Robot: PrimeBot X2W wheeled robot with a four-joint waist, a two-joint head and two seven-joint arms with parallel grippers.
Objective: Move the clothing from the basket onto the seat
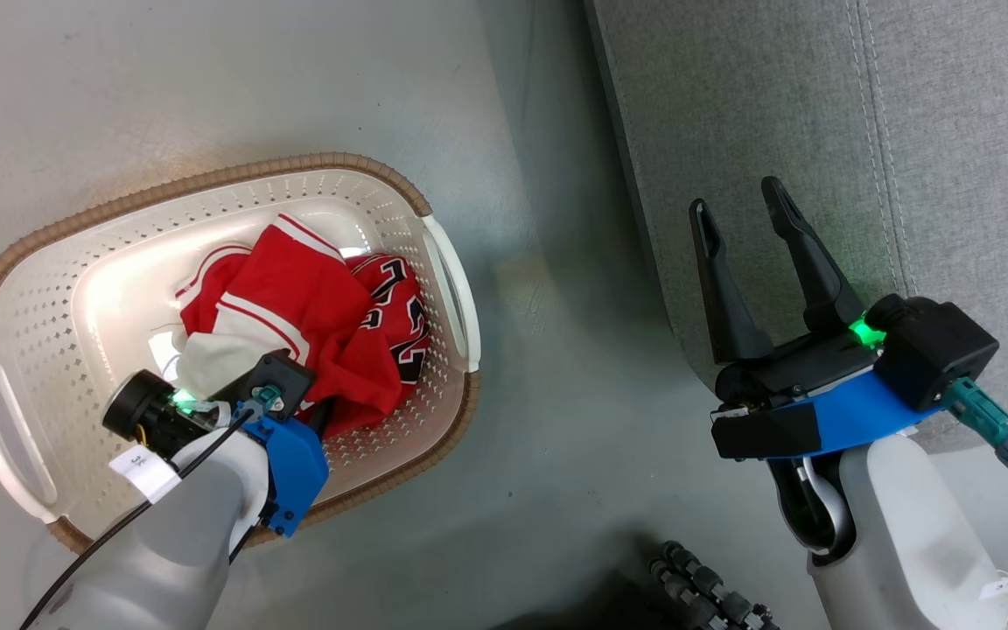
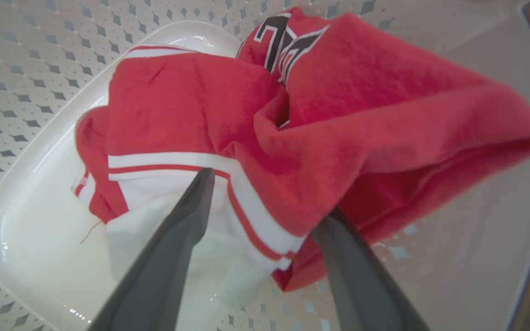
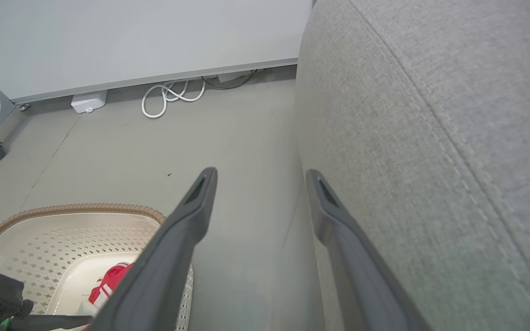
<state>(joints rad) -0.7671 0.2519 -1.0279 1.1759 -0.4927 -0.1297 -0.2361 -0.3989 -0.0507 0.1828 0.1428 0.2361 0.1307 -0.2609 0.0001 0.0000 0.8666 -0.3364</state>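
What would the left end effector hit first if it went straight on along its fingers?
The clothing: the open left end effector points down into the basket, its fingers straddling the red-and-white fabric, apparently almost touching it, though depth is unclear.

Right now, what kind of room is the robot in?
Probably a living room, or a test room set up like one. There is a big grey sofa, a laundry basket holding red clothing on a bare grey floor, and a loose white cable by the wall.
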